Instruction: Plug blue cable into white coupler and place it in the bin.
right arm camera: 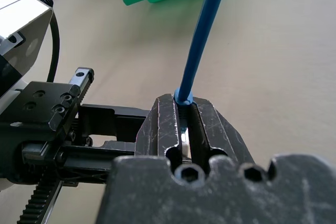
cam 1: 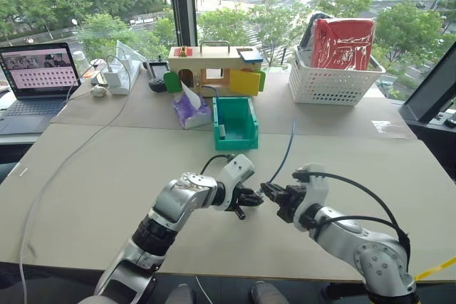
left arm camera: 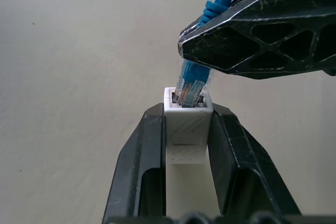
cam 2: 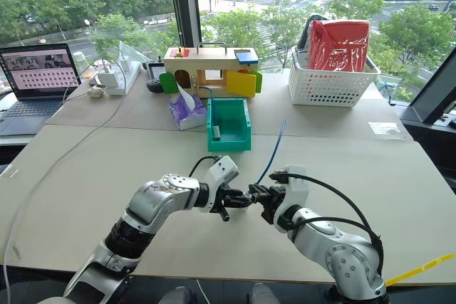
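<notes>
Two robot arms meet in the lower centre of the frame above a pale table (cam 1: 107,169). The left claw (left arm camera: 186,124) is clenched on the white coupler (left arm camera: 187,121), gripping the small block between its two black fingers (left arm camera: 144,145) with the socket opening facing outward. The right claw (left arm camera: 184,45) is clenched on the blue cable (right arm camera: 202,40) just behind its clear plug. In the left wrist view, the plug's tip sits at the mouth of the coupler's socket, partly inside it; whether it is fully seated cannot be told. From the right claw the cable rises as a thin blue line up toward the middle of the frame, with its far end in the air near the bin (cam 1: 236,123).

The bin, teal-green with a cut-down front lip, stands on the table in the centre of the frame, well apart from both claws, and holds a small light-coloured item that is too small to identify. Just to its left lies a purple tissue pack (cam 1: 191,110), and behind it sits a wooden toy box (cam 1: 214,67) with coloured shapes on its sides. A white basket (cam 1: 333,80) holding a red bag (cam 1: 343,42) occupies the upper right. At the upper left an open laptop (cam 1: 39,76) shows a lit screen, with white charger blocks (cam 1: 117,76) beside it and a long white cord (cam 1: 64,165) trailing down the left side of the table.
</notes>
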Motion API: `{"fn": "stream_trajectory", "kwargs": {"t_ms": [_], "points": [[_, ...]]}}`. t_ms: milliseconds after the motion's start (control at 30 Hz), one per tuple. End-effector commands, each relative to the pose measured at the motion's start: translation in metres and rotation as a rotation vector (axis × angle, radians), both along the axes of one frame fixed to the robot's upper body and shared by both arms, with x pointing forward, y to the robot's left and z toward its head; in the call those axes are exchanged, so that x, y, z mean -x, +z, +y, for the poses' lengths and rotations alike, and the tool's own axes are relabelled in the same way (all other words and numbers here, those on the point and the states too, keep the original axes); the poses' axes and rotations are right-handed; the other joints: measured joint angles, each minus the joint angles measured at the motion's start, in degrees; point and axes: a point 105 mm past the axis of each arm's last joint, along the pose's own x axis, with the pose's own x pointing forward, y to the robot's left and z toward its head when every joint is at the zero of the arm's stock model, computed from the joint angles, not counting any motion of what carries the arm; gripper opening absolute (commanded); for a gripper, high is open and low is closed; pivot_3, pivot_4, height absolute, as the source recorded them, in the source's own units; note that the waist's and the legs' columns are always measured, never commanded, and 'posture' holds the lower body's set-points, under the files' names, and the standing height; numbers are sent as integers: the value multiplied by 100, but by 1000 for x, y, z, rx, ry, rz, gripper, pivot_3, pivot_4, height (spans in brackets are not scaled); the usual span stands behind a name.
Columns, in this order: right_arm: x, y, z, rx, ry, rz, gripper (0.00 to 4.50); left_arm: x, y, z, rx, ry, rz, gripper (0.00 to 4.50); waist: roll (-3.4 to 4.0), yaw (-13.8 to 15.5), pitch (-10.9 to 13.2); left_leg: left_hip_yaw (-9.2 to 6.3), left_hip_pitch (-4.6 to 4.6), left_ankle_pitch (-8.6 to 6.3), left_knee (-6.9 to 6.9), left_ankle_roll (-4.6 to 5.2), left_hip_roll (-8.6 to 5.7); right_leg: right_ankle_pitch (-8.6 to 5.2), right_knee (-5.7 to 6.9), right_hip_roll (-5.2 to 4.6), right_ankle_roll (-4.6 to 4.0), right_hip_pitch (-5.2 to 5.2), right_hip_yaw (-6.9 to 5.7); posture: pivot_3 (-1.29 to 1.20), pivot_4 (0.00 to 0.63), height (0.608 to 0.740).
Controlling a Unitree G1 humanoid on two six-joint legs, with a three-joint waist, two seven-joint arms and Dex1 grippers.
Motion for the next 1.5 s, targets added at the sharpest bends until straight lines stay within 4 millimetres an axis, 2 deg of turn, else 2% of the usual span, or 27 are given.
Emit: {"fn": "stream_trajectory", "kwargs": {"t_ms": [33, 167, 533, 733, 800, 867, 900, 1033, 1100, 1167, 1233, 1300, 1400, 1500], "points": [[23, -40, 19, 41, 148, 194, 0, -3, 22, -6, 15, -24, -125, 629, 0, -4, 0, 0, 2, 0, 0, 0, 0, 0, -1, 0, 0, 2, 0, 0, 150, 735], [24, -45, 20, 29, 169, 223, 0, -1, 21, -7, 8, -24, -138, 629, 0, -25, -1, -1, 9, 0, -1, 0, 0, -1, -2, 0, 0, 10, -1, 0, 150, 735], [27, -61, 17, 27, 140, 268, 0, -3, 21, 8, 21, 67, -112, 629, 0, -97, -2, -5, 33, -2, -7, 1, 1, -18, -4, 0, 16, 31, -3, 0, 150, 735], [18, -47, 15, -14, 79, 184, 0, -12, 14, 46, -99, 88, -159, 629, 0, -156, -2, -7, 40, -3, -16, 2, 4, -22, -2, 8, 11, 31, -1, 0, 150, 735], [11, -35, 8, -52, 39, 120, 0, -5, 12, 49, -86, 59, -122, 1648, 0, -155, -2, -10, 42, -3, -22, 2, 6, -24, -2, 13, 7, 27, 1, 0, 150, 735], [6, -27, -1, -65, 19, 76, 0, -4, 12, 51, -68, 59, -104, 2011, 1, -142, -1, -13, 40, -3, -23, 2, 6, -25, -2, 13, 5, 25, -1, 0, 150, 735], [3, -19, -6, -84, 11, 51, 0, -5, 11, 54, -81, 65, -114, 2512, 1, -134, 0, -12, 39, -3, -23, 2, 6, -26, -3, 13, 5, 25, -1, 0, 150, 735], [-8, 8, -24, -135, -14, -20, 0, -5, 8, 63, -96, 47, -130, 4010, 5, -109, 10, -11, 32, -3, -23, 2, 4, -26, -6, 11, 6, 23, -1, 0, 150, 735], [-15, 26, -40, -155, -33, -56, 0, -10, 17, 70, -20, 102, -134, 4459, 10, -98, 17, -11, 27, -2, -23, 1, 2, -25, -8, 10, 5, 22, 0, 0, 150, 735], [-22, 43, -54, -219, -61, -80, 0, -18, 26, 79, 46, 174, -142, 4459, 10, -79, 22, -9, 21, -2, -23, 2, 0, -25, -13, 5, 6, 20, 0, 0, 150, 735], [-32, 65, -71, -249, -92, -126, 0, -15, 23, 91, 43, 170, -143, 4459, 10, -80, 23, -12, 6, -2, -23, 2, 1, -24, -15, 6, 7, 10, -4, 0, 150, 735], [-43, 93, -80, -280, -94, -183, 0, -10, 21, 100, 51, 158, -148, 4459, 16, -116, 26, -11, -4, -3, -24, 3, 1, -23, -13, 7, 5, -5, -3, 0, 150, 735], [-53, 124, -78, -301, -58, -240, 0, -10, 18, 107, 80, 175, -154, 4459, 25, -113, 33, -4, -20, -5, -25, 6, -1, -3, -11, 6, -28, -25, 5, 0, 150, 735], [-74, 160, -53, -298, 26, -323, 0, -13, 10, 115, 65, 193, -181, 4459, 27, -107, 35, -5, -40, -4, -24, 6, -1, -2, -4, 7, -29, -51, 4, 0, 150, 735]]}}
